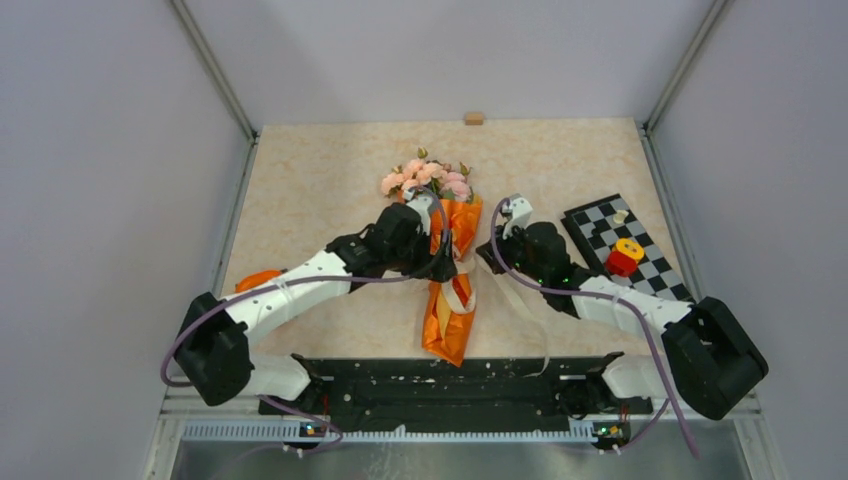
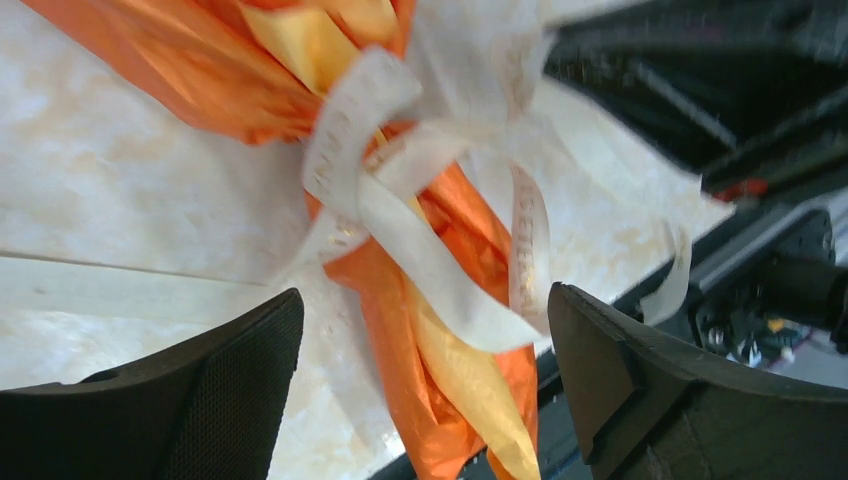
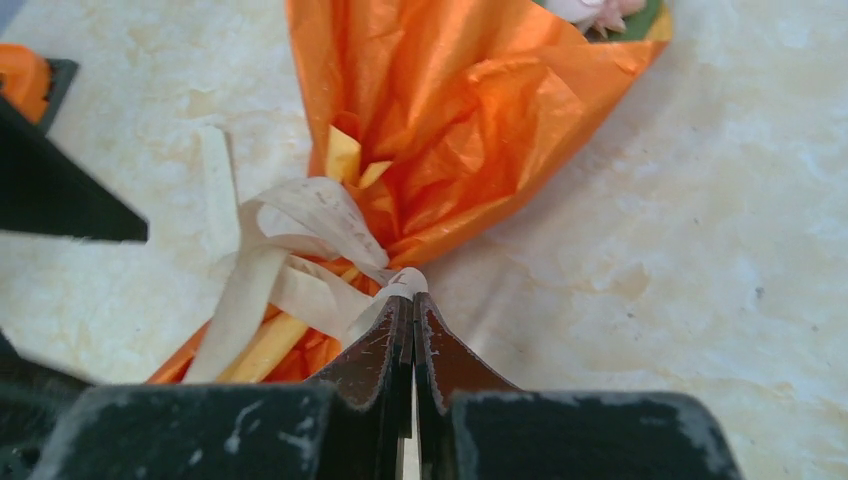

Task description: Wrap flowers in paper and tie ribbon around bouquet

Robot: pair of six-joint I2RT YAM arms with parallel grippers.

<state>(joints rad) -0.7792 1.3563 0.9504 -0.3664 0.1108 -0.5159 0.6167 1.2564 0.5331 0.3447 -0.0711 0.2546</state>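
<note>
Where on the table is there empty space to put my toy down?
The far left corner is bare, between the flowers and the left wall. So is the far right strip, between the flowers and the checkered board. The middle is crowded around the bouquet.

Open tabletop (image 1: pixel 300 190) far left and beyond bouquet (image 1: pixel 463 225), checkered board (image 1: pixel 598 222) — red-yellow object (image 1: pixel 625 256) atop — crowding right side
</note>
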